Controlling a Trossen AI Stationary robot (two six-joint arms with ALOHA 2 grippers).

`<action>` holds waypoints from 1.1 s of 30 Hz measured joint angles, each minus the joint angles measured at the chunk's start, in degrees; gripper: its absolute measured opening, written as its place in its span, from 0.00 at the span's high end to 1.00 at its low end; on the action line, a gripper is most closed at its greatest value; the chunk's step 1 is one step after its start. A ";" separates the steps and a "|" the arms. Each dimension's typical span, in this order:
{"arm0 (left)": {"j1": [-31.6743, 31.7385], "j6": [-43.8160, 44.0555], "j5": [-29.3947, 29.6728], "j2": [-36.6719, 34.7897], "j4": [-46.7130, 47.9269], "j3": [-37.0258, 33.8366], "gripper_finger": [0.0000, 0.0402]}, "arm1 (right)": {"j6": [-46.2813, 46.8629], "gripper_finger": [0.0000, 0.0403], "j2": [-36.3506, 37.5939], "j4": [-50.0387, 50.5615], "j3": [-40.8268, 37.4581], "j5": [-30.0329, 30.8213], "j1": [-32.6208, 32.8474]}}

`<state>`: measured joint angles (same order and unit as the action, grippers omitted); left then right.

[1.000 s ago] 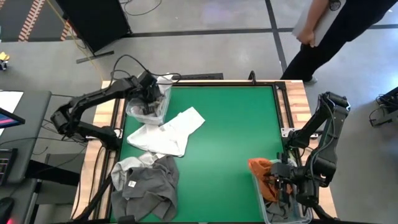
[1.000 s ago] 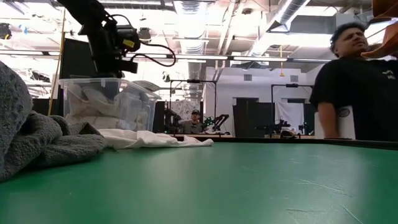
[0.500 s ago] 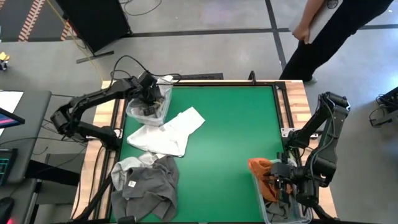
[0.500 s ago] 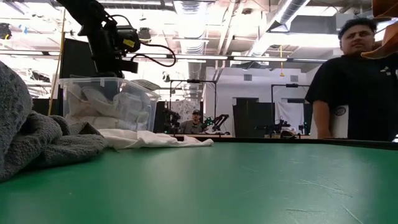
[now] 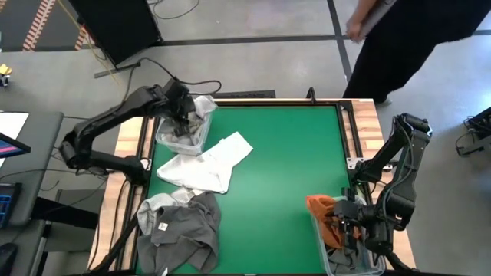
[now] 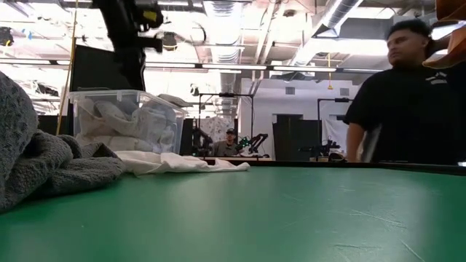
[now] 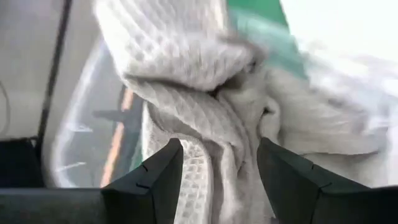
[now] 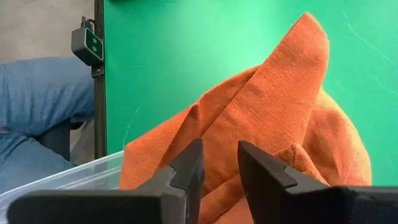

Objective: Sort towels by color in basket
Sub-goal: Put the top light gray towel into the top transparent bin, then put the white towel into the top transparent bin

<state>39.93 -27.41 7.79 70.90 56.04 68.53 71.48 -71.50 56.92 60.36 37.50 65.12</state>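
Observation:
My left gripper (image 5: 182, 115) hangs open above a clear bin (image 5: 173, 142) at the table's far left. In the left wrist view its fingers (image 7: 149, 180) stand on either side of a pale waffle-weave towel (image 7: 186, 68) that lies heaped in that bin. My right gripper (image 5: 345, 230) hovers over a second clear bin (image 5: 330, 261) at the near right, its fingers a little apart (image 8: 221, 168). A rust orange towel (image 8: 280, 106) lies in that bin, one corner draped over its far rim onto the green table.
A white towel (image 5: 211, 161) lies spread on the table beside the left bin. A heap of grey towels (image 5: 184, 226) sits at the near left corner. The middle and far right of the green table (image 5: 291, 153) are bare. A person (image 6: 408, 102) walks behind the far edge.
My left gripper has risen from just above the left bin's rim to well above it, shifting slightly toward the far edge. The pale towels stay heaped in the bin. The person behind the table has walked on.

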 joint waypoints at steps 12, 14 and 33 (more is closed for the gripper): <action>-10.20 6.65 -1.21 -9.05 1.61 4.69 0.51 | -1.03 0.68 0.00 0.18 0.00 0.17 0.00; -12.50 8.29 -3.34 -9.85 2.07 4.52 0.51 | -1.03 0.68 0.00 0.15 0.00 0.17 0.00; -41.14 21.69 -6.50 -1.91 6.82 4.06 0.51 | -1.02 0.68 0.00 -0.08 0.00 0.15 0.00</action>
<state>-1.21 -5.72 1.29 68.99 62.86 72.60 70.46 -71.50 56.84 60.36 37.65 65.12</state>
